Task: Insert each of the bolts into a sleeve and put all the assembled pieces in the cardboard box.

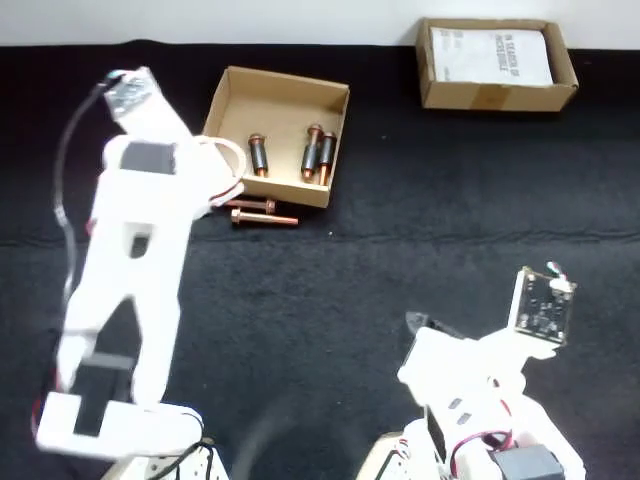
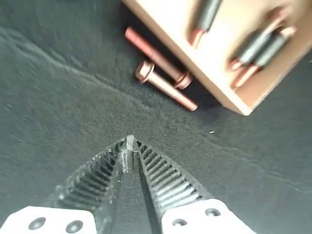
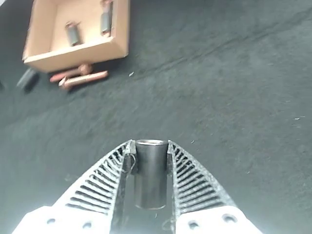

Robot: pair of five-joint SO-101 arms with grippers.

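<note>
sleeve [image 3: 150, 180] gripped in right tool [image 3: 150, 144]; left tool [image 2: 129, 144] clenched, bolts [image 2: 169, 90] apart from it.

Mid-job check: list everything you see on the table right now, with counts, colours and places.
Cardboard box: one, brown, open, far side of the table.
Assembled pieces: three, copper bolts in dark sleeves, inside that box.
Loose bolts: two, copper, on the cloth beside the box's near wall.
Loose sleeve: one, dark, on the cloth near those bolts.
Second box: one, brown, far right, holding white paper.
Cloth: one, black, covering the table.
Held sleeve: one, dark grey, in the right claw.
Left claw: one, black, shut, above the cloth near the loose bolts.
Right claw: one, black, shut on the held sleeve.
</note>
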